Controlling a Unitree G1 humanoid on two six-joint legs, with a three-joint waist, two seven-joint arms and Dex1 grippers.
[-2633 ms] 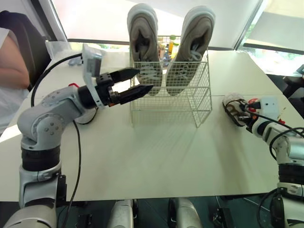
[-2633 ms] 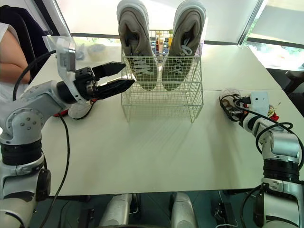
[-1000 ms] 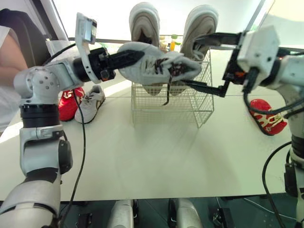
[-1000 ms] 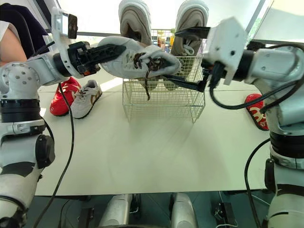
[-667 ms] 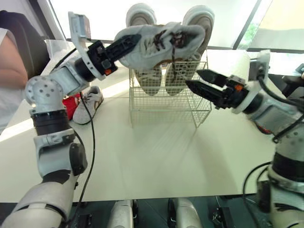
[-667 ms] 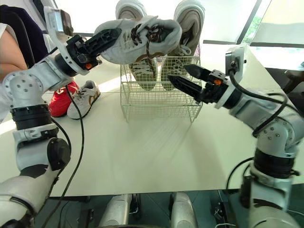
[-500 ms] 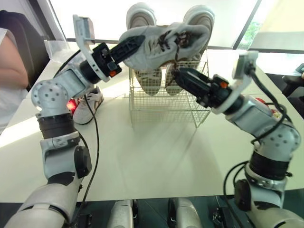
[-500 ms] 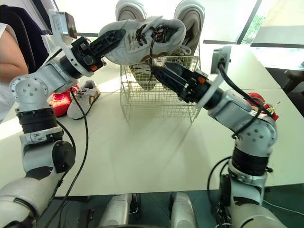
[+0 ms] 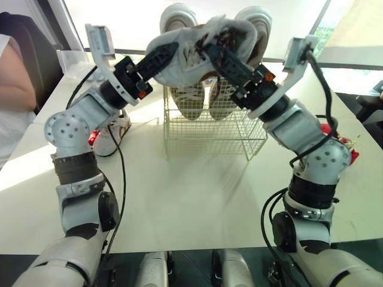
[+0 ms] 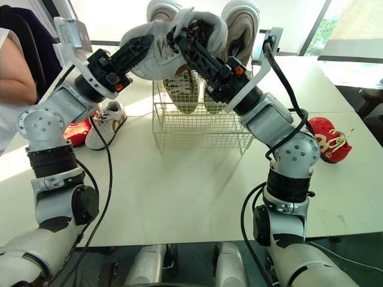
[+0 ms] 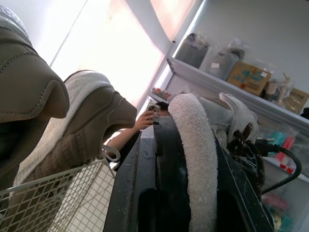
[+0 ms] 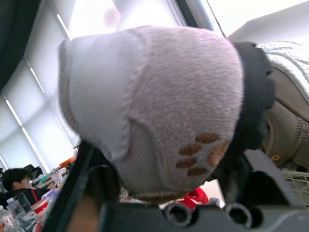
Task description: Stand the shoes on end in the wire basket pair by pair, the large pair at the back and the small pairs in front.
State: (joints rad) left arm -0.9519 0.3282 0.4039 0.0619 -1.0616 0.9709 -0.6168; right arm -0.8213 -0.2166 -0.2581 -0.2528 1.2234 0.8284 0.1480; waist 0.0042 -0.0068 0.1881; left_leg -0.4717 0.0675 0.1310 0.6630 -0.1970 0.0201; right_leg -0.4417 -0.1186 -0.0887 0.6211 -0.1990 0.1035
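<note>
A small white shoe with brown laces [image 9: 191,51] hangs in the air above the wire basket [image 9: 209,128], lying roughly level. My left gripper [image 9: 170,52] is shut on its toe end. My right gripper [image 9: 216,51] reaches in from the other side and is closing on the shoe by its laces. The large grey pair [image 9: 179,18] stands on end at the back of the basket, behind the held shoe.
On the table left of the basket lie a white and brown shoe [image 9: 114,134] and a red shoe [image 9: 91,136]. Another red shoe [image 10: 329,143] lies at the right. A person's arm [image 9: 12,84] is at the far left.
My right gripper came up from the right of the basket to the shoe's laces and is closing on it. The left gripper took hold of the toe end and raised the shoe slightly.
</note>
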